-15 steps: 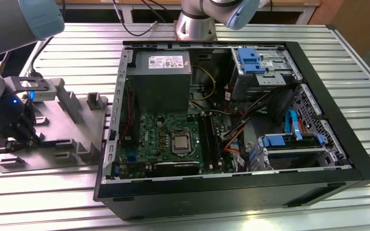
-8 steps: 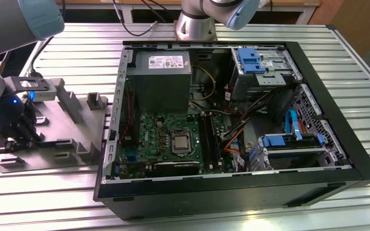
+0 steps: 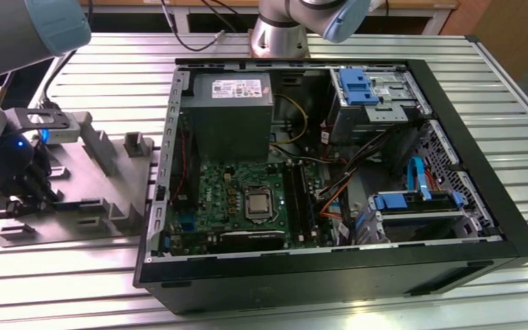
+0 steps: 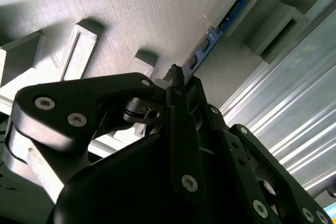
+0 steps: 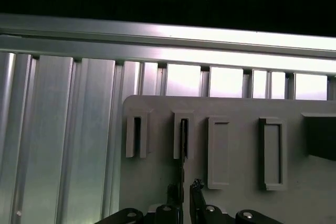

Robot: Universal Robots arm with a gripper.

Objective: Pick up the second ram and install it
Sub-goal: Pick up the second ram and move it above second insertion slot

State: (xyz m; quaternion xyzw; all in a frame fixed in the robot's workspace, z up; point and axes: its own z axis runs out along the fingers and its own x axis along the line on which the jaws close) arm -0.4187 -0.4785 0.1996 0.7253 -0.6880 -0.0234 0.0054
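Gripper (image 5: pixel 185 185) stands slightly open astride the memory stick (image 5: pixel 182 166) in the grey tray (image 5: pixel 236 106): pickup step, probably needing a firm squeeze and straight lift.

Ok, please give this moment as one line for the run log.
step: pick | hand: at second ram | ram: edge-up in holder tray slot | install: not yet done
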